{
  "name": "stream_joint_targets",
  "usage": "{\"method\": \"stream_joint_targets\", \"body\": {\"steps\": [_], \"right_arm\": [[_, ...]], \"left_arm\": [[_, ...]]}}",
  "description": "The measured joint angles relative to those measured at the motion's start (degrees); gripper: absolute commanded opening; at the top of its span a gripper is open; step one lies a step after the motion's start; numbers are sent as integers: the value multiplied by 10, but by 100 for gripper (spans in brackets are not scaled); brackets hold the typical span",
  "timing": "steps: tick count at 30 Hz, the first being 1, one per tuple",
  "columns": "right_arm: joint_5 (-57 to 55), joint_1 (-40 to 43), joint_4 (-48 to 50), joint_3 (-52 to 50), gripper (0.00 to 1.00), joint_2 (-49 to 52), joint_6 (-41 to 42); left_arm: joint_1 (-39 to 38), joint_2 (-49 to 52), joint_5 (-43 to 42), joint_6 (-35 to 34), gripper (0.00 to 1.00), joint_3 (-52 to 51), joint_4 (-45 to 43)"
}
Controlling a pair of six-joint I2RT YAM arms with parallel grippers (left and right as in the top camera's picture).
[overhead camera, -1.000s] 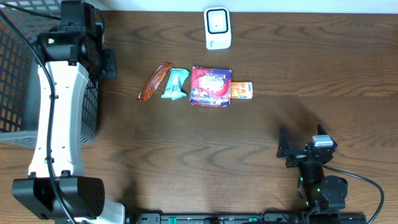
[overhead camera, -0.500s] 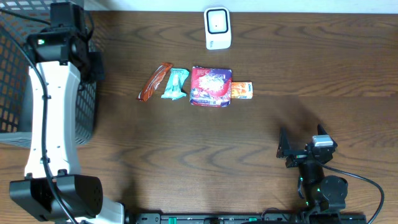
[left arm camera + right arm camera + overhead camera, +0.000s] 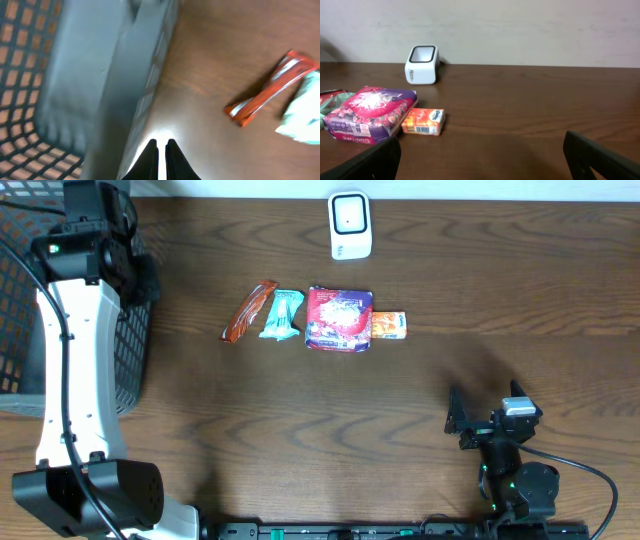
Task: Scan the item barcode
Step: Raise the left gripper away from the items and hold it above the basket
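Note:
The white barcode scanner [image 3: 350, 225] stands at the table's far edge, also in the right wrist view [image 3: 421, 64]. A row of items lies mid-table: a red-orange bar wrapper [image 3: 249, 311], a teal packet [image 3: 282, 315], a red-purple pouch [image 3: 339, 319] and a small orange box [image 3: 389, 326]. The orange box [image 3: 423, 122] shows a barcode on its near side. My left gripper [image 3: 161, 145] is shut and empty, high over the table beside the basket wall, left of the wrapper [image 3: 270, 88]. My right gripper [image 3: 487, 405] rests open and empty near the front right, its fingers [image 3: 370, 162] wide apart.
A dark mesh basket [image 3: 30, 310] fills the far left, its wall [image 3: 100, 85] close to my left fingertips. The left arm [image 3: 80, 360] stretches along the basket's right side. A pale wall [image 3: 520, 25] rises behind the table.
The left arm's wrist has swung left and farther back, over the basket's edge. The items, the scanner and the right arm have not moved.

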State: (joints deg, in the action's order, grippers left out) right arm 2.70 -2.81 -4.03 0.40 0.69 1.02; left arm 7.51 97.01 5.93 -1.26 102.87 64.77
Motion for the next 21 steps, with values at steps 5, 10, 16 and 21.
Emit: {"method": "stream_joint_targets", "body": {"steps": [5,10,16,21], "right_arm": [[0,0,0,0,99,0,0],[0,0,0,0,99,0,0],[0,0,0,0,99,0,0],[0,0,0,0,99,0,0]], "left_arm": [[0,0,-24,-1,7,0,-45],[0,1,-32,-2,8,0,-56],[0,-3,-51,-3,23,0,-57],[0,-42,-108,-2,48,0,-59]]}}
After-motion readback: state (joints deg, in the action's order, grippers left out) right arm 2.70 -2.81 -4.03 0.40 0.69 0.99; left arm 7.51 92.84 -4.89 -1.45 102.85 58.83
